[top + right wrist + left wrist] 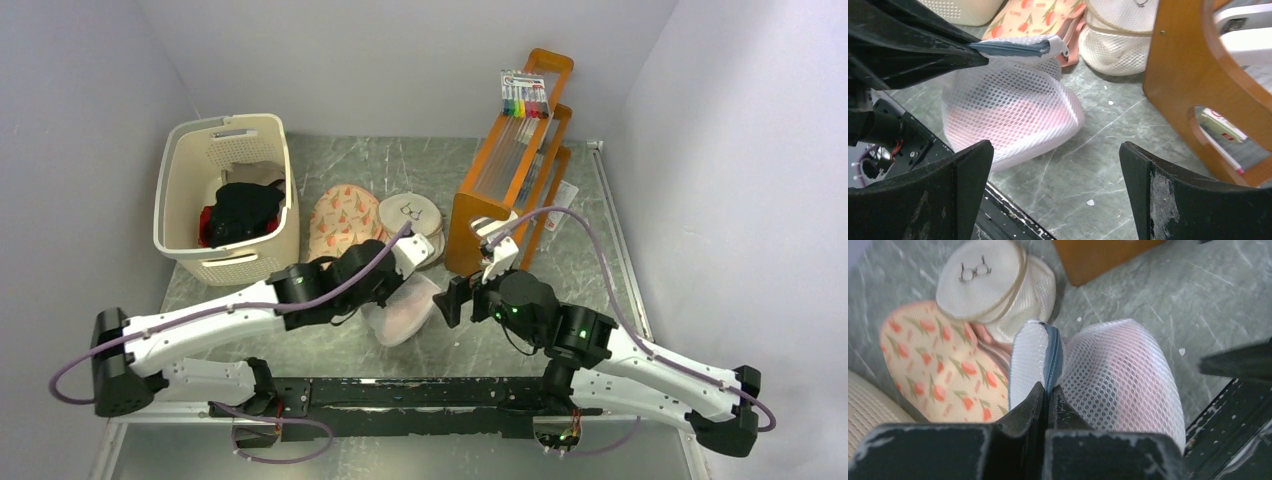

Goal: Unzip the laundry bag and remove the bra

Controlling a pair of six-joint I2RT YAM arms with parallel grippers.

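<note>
From above, the laundry bag (405, 312) hung over the worktop (400, 165) near the middle, between the two hands. It hung just near of the peach bag (340, 220) and the beige bag (412, 215). The left hand (418, 278) met its far top edge, and the right hand (455, 300) hung just to its right.

In the left wrist view, the left hand (1048, 390) was pressed together, clamped on the bag's grey zipper rim (1053, 352). White mesh with pink showing through bulged to the right.

In the right wrist view, the right hand (1054, 147) stood wide apart and held nothing. The laundry bag (1013, 110) hung ahead of it and to the left, not touching it. The wooden rack (1178, 75) stood to the right.
</note>
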